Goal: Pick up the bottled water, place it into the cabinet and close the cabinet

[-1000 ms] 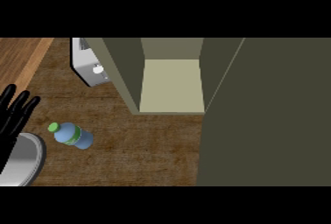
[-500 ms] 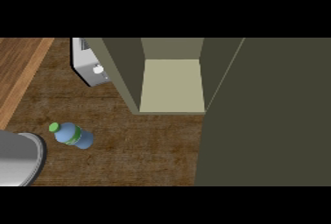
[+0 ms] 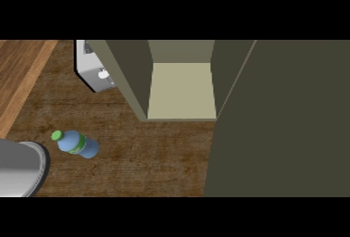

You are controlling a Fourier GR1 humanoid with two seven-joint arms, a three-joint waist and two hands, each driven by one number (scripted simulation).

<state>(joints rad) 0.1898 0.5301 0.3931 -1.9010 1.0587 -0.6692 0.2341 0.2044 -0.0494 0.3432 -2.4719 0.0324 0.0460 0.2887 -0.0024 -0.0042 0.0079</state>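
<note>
The bottled water (image 3: 78, 144) sits on the counter (image 3: 150, 159), left of the cabinet (image 3: 134, 76).

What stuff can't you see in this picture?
Head view:
- Both hands: out of view. A round grey object shows, cut off by the left edge.
- Counter: its right part is hidden behind the open cabinet door.
- White object beside the cabinet: partly hidden by the cabinet's wall, so I cannot tell what it is.
- Bottled water: label too small to read.
</note>
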